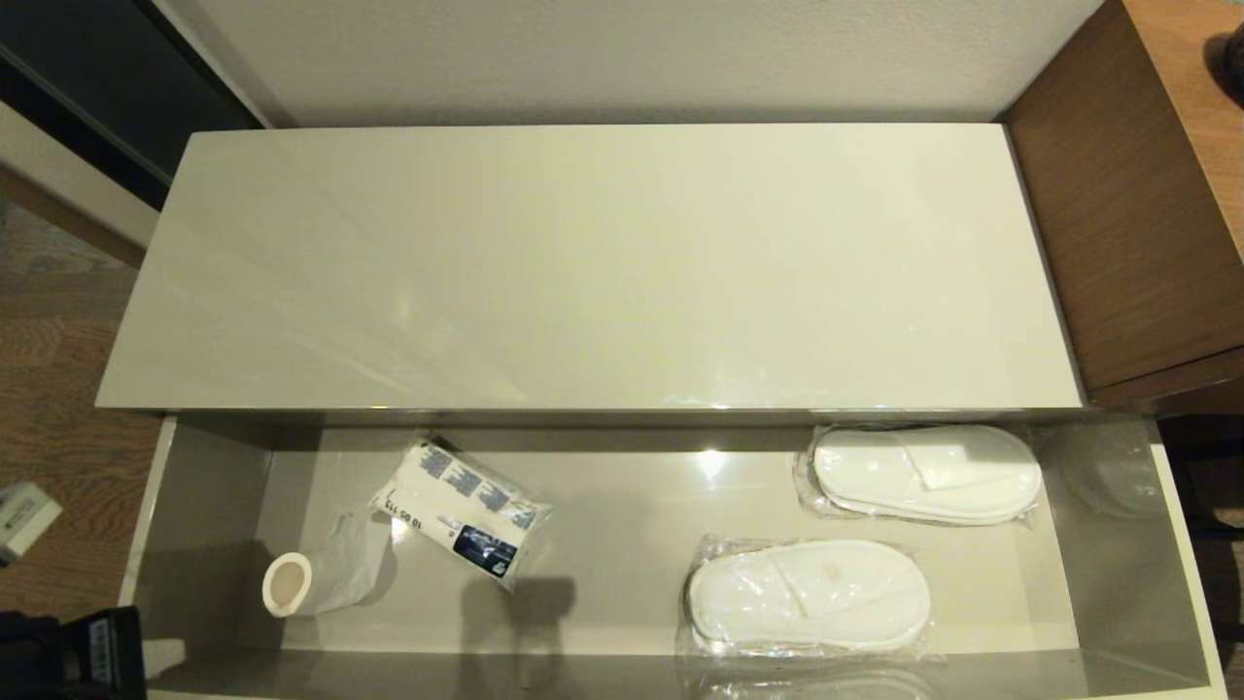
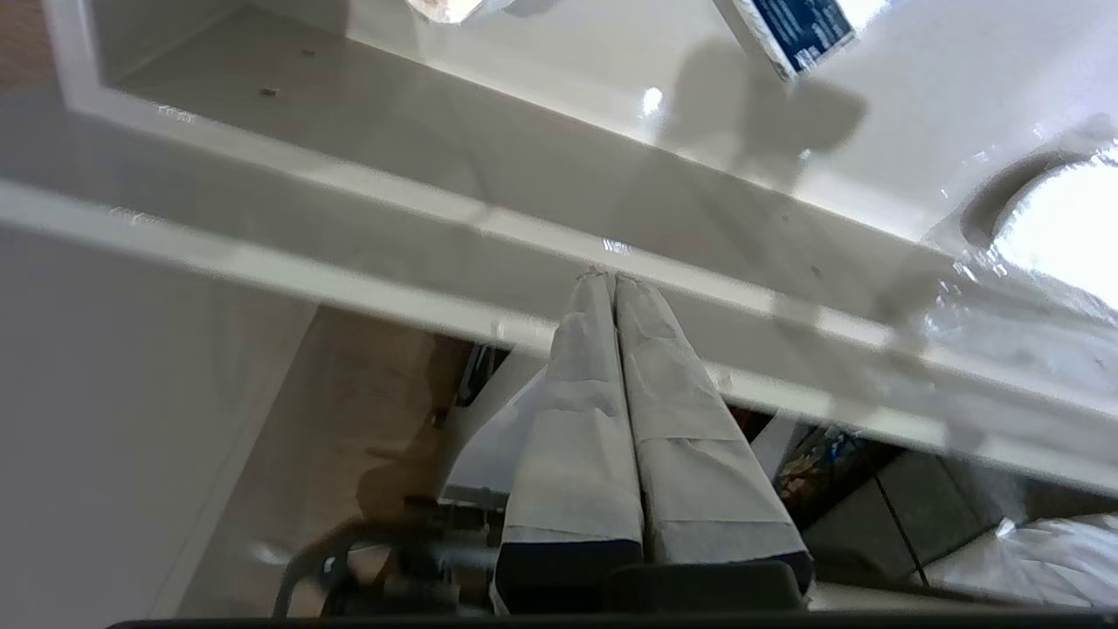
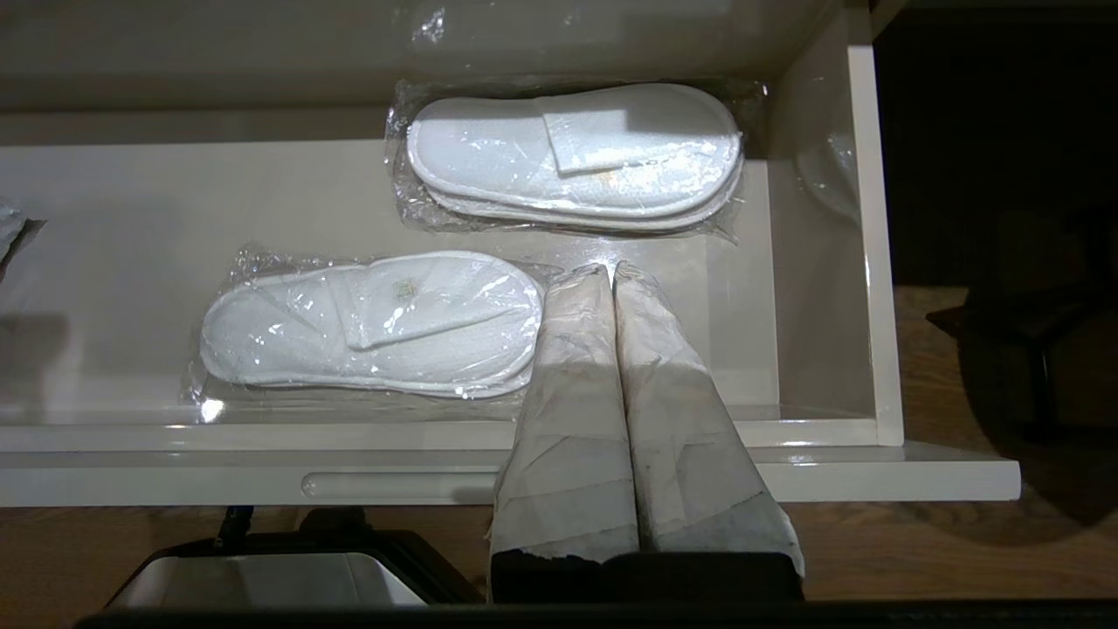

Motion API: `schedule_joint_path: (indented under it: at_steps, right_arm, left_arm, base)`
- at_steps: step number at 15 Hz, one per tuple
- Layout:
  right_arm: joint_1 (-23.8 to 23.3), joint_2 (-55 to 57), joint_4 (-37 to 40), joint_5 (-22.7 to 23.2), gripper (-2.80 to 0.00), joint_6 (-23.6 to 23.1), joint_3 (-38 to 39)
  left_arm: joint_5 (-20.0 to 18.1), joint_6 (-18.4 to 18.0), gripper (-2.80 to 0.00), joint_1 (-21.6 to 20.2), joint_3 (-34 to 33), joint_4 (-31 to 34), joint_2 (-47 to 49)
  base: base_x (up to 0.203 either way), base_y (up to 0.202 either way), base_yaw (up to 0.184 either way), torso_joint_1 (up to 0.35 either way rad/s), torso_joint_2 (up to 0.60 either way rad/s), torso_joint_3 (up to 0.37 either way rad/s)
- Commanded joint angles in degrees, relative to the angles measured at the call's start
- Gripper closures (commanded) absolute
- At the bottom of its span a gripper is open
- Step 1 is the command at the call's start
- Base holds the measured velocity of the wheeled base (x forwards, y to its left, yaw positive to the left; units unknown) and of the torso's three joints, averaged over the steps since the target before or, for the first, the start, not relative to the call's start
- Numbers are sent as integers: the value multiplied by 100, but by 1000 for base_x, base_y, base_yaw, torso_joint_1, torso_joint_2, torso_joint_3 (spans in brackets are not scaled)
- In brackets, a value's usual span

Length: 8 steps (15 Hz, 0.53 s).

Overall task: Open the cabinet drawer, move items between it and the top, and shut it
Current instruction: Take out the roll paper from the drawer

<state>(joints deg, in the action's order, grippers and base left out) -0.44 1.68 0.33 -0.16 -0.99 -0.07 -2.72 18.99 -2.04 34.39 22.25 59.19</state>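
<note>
Closed left fingers hover empty at the front wall of the open cabinet drawer. Closed right fingers hang short of the near slippers, touching nothing. Beyond lie the far slippers, a toilet-paper roll and a blue-printed packet reading "10 05 113". Farthest, the top holds nothing. Likely next: open the fingers wide, then pinch the roll gently.
</note>
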Motion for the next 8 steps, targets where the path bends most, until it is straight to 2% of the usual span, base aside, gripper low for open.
schedule_joint_path:
  at_steps: [1,3,7,8]
  right_arm:
    - [0,16,2,-2,0,2,-1]
    - [0,8,2,-2,0,2,-1]
    - [0,16,2,-2,0,2,-1]
    - [0,8,2,-2,0,2,-1]
  left_arm:
    - [-11,-29,0,-188,-390,-550,555]
    - [-9,-71,0,-284,-404,-669,631]
    - [-4,-141,0,-802,-350,-1303,1804]
    - [-2,-37,-280,-845,-337,-1388,1978]
  base:
    - [0,0,0,0,0,0]
    - [0,0,0,0,0,0]
    - [0,0,0,0,0,0]
    - [0,0,0,0,0,0]
